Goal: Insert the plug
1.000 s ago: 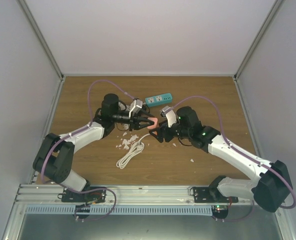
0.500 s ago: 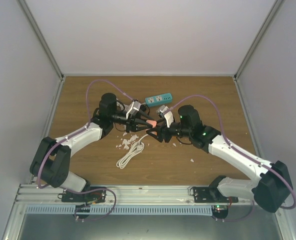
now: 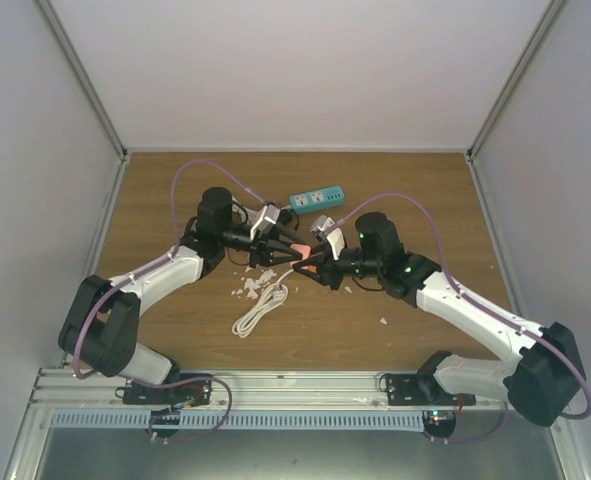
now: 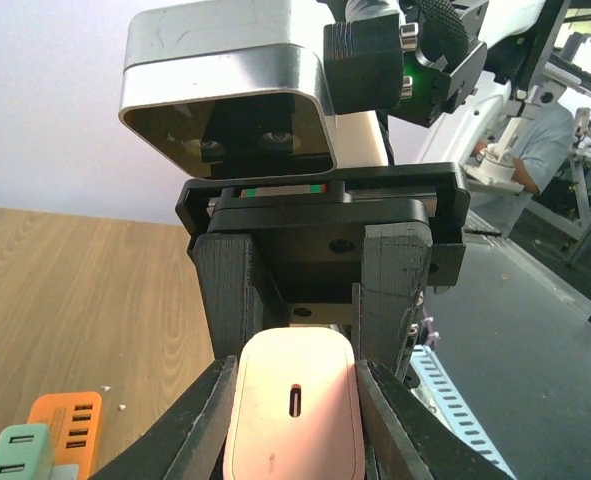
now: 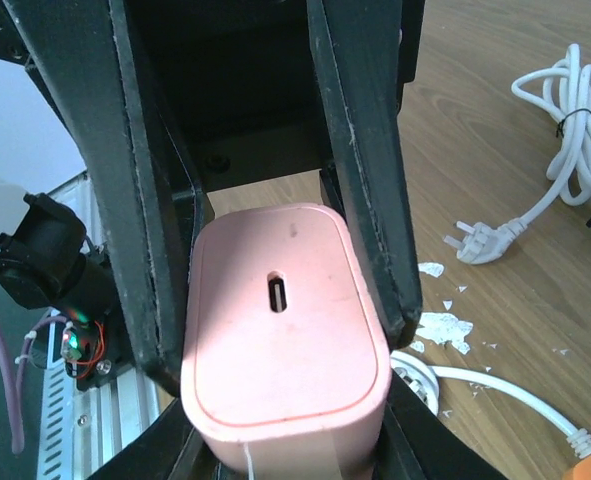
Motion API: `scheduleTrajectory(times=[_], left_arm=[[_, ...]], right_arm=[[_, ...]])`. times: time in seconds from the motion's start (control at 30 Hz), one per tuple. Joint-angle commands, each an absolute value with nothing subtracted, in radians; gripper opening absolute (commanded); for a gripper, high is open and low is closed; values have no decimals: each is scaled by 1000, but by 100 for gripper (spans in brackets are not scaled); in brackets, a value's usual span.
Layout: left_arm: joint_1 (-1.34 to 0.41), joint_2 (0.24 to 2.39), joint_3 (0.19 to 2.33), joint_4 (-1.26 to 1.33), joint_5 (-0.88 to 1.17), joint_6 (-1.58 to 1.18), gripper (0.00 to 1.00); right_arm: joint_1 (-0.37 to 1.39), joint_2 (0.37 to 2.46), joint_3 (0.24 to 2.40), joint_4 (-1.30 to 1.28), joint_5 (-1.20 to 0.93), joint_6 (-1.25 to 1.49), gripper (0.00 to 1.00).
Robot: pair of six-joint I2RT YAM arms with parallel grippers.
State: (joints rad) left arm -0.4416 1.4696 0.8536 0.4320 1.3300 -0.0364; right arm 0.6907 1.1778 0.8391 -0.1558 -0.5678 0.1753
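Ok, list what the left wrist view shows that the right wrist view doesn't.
Left wrist only: the green power strip at its lower left and the other arm's silver camera housing. Right wrist only: the coiled white cable, a white plug and white scraps on the wood. Both: the pink block, slotted face toward the lens, held between dark jaws.

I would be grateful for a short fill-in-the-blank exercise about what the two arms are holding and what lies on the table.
The charger held between the left tool and the right tool is ___.
The power strip lying beyond both arms, toward the far edge of the table, is ___.
The coiled cable is ___.
Missing words: pink; teal; white.
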Motion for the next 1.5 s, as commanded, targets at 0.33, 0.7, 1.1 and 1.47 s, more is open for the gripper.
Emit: scheduleTrajectory(times=[0.33, 0.7, 1.1, 1.47], left_arm=[[-448, 1556, 1067, -226, 1413, 522, 0], [-490, 1580, 1093, -273, 1250, 523, 3], [-511, 1562, 1076, -292, 1224, 566, 39], [-526, 1545, 1075, -353, 1294, 644, 20]], right_arm=[[696, 1233, 952, -327, -376, 263, 1], [700, 1242, 1100, -587, -266, 272, 0], [699, 1252, 1157, -683, -250, 236, 0], [702, 1304, 1153, -664, -303, 219, 1]])
